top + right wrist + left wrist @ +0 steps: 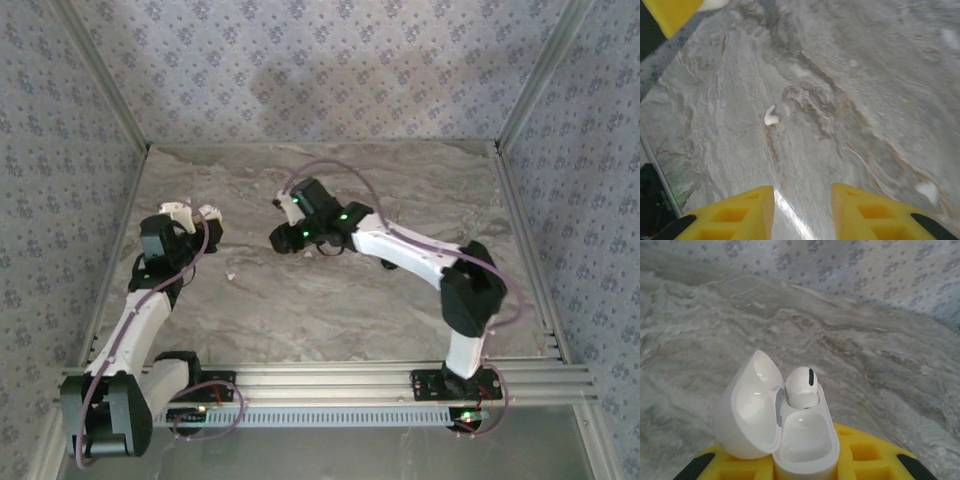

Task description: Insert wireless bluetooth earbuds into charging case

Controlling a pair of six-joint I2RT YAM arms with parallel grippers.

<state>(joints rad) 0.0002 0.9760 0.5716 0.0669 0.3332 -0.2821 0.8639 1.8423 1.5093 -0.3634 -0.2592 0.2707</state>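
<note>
My left gripper [805,465] is shut on the white charging case [807,440], its yellow fingers [865,452] on either side of the base. The lid [747,405] stands open to the left. One earbud [802,383] sits in the far socket, and the near socket is an empty white hollow. The other earbud [771,116] lies on the marble table, ahead and slightly left of my right gripper [802,200], which is open with nothing between its fingers. In the top view the left gripper [190,215] holds the case at the left, the right gripper [279,240] hovers mid-table, and the loose earbud [232,274] lies between them.
The grey marble tabletop [400,180] is walled by patterned panels at the back and sides. An aluminium rail [350,380] runs along the near edge. A yellow finger of the left gripper [675,12] shows at the top left of the right wrist view.
</note>
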